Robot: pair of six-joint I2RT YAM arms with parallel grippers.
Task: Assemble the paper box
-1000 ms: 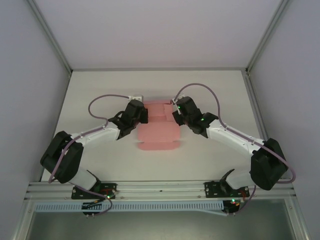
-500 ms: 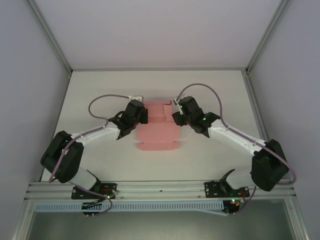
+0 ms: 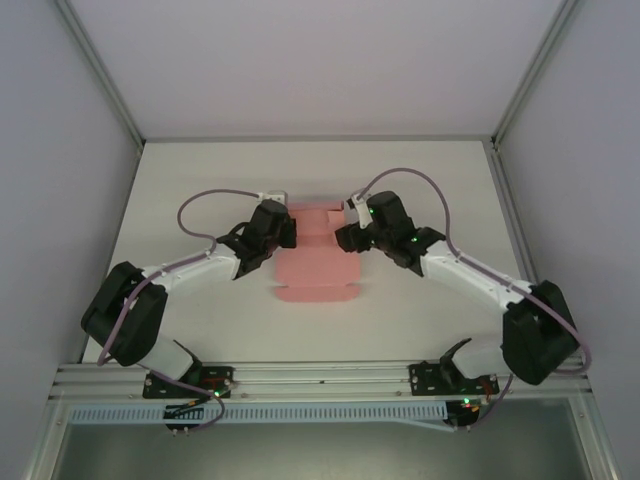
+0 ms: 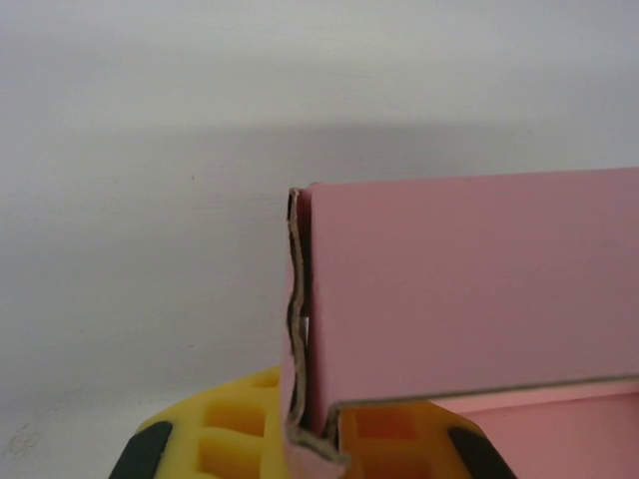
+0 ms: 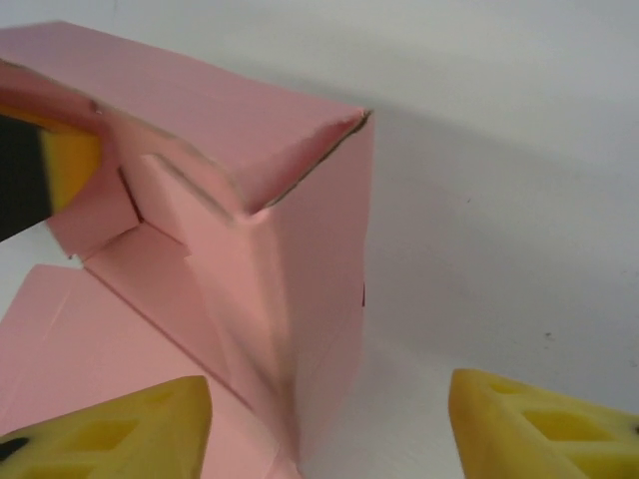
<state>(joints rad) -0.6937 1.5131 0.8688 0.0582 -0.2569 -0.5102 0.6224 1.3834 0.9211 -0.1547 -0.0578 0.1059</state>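
Note:
The pink paper box (image 3: 315, 262) lies partly folded in the middle of the white table, its far walls raised. My left gripper (image 3: 286, 232) is at the box's far left corner. In the left wrist view its yellow pads (image 4: 235, 434) are shut on the doubled card edge of the box wall (image 4: 469, 289). My right gripper (image 3: 344, 238) is at the far right corner. It (image 5: 329, 429) stands open, its yellow fingertips (image 5: 130, 429) wide apart on either side of the raised corner of the box (image 5: 300, 259), not touching it.
A small white block (image 3: 272, 193) is fixed to the left gripper's wrist. Purple cables loop above both wrists. Aluminium frame posts and pale walls close in the table's back and sides.
The right gripper's jaws have spread apart and its wrist has shifted a little. The left gripper and the box have stayed put.

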